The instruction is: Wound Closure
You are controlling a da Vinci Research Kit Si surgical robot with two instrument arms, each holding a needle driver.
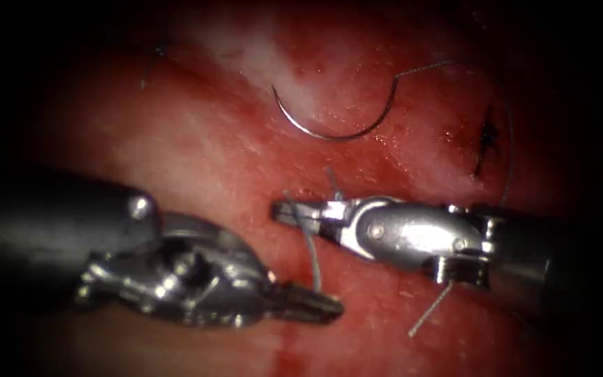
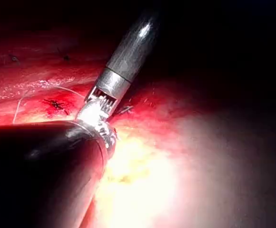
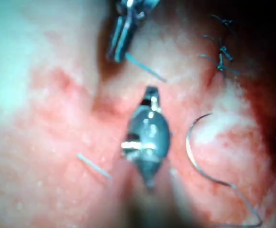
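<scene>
Curved steel needle (image 1: 333,132) free on glistening tissue (image 1: 204,139) (only left tool pinches thread (image 1: 310,255)).

Needle (image 1: 333,132) lies free on tissue (image 1: 197,139), open room around; thread (image 1: 308,251) sticks out from left tool tip, probably.
</scene>
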